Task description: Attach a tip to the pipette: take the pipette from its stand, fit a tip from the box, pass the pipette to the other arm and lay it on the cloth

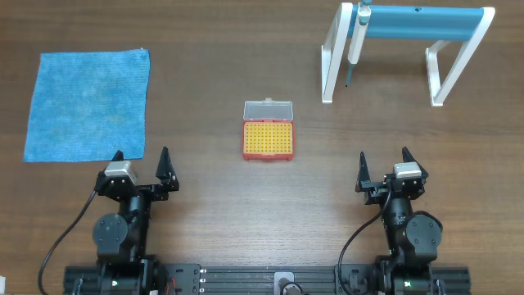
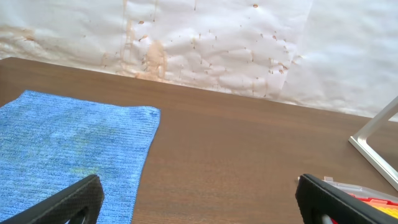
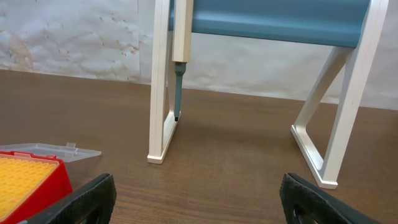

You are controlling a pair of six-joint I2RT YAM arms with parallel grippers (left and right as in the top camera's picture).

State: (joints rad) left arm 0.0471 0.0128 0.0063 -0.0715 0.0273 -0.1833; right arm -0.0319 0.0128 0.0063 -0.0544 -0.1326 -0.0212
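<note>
Right of the tip box (image 1: 268, 139), the right gripper (image 1: 383, 160) waits spread and empty; the left gripper (image 1: 141, 156), on the box's other side, is spread too. Beyond the box, the pipette (image 1: 357, 45) hangs upright on the stand (image 1: 417, 23): a slim white body with a dark narrow nose. It is probably light, stiff and smooth, so the thicker white body is the better place to grip.

One camera is looking straight down on the table (image 1: 205, 74) from high above me. My left wrist camera is looking low past my left gripper (image 2: 199, 193) at the cloth (image 2: 62, 149) ahead; my right one is facing the stand (image 3: 273, 22). Both are catching the tip box (image 3: 25, 177) between them.
</note>
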